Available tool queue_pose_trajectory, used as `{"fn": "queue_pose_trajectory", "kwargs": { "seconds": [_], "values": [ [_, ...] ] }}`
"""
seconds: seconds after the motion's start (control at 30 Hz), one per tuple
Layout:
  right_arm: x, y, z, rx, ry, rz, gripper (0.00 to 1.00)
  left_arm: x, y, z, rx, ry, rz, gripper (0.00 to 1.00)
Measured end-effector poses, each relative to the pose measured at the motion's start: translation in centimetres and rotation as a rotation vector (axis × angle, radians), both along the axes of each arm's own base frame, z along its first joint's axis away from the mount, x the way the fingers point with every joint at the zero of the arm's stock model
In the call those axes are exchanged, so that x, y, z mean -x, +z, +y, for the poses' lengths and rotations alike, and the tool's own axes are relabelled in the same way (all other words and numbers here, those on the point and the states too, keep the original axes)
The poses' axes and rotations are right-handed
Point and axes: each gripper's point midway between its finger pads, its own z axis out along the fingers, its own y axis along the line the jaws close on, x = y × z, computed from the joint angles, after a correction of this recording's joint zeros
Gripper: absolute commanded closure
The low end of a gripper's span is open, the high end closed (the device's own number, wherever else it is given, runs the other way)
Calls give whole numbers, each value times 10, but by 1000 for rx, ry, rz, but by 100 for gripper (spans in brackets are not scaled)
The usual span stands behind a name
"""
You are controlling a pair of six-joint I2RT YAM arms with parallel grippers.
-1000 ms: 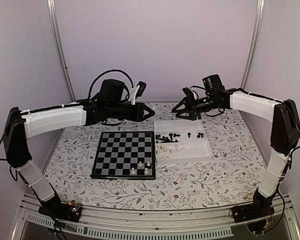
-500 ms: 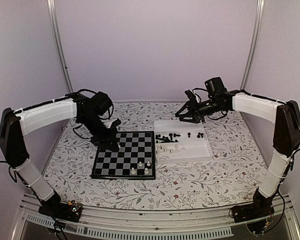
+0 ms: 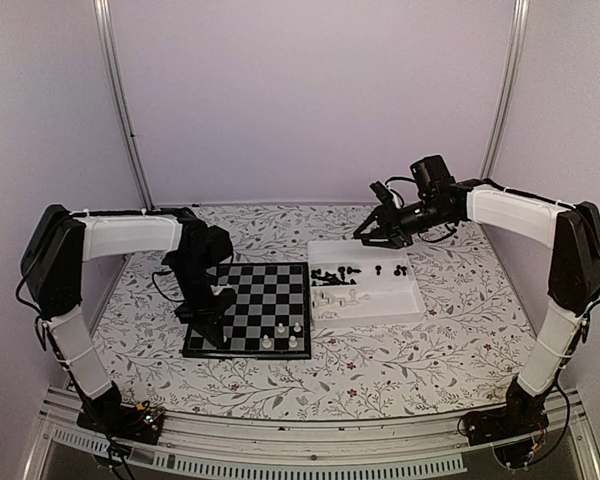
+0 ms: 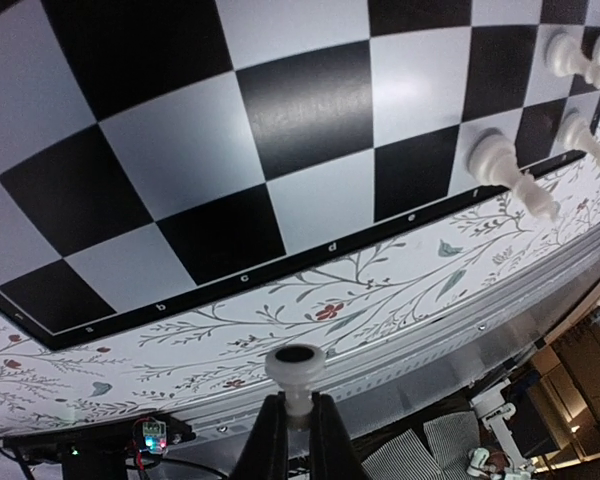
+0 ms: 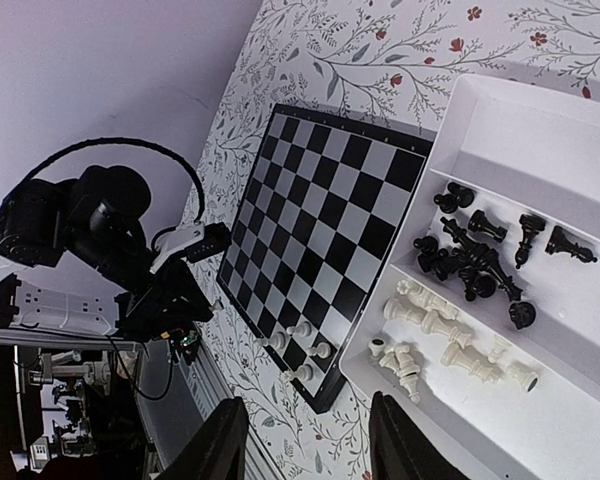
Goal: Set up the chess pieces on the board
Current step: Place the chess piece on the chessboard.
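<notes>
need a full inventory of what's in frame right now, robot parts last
board: one, black and pale grey checks, left of table centre.
white pieces on board: four, near right corner.
tray: one, white, right of board.
black pieces: heap, count unclear, tray's middle compartment.
white pieces in tray: several, near compartment.
table: one, floral cover.
left tool: shut on a white piece, by the board's near left corner.
right tool: open, empty, raised near tray's far edge.

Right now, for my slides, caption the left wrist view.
Left pincer grips a white piece beside the board's lettered edge.
</notes>
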Motion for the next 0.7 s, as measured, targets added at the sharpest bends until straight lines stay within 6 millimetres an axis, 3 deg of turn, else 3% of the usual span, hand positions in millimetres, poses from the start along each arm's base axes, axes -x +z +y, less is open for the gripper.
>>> {"fn": "queue_pose_trajectory", "kwargs": {
  "seconds": [0.53,0.7],
  "values": [
    [2,1,-2,7,14,-20,56,-3,-25,-1,-45,-11,66,92],
    [2,0,-2,8,15,-18,56,-5,-31,-1,-56,-18,73,78]
  ]
}}
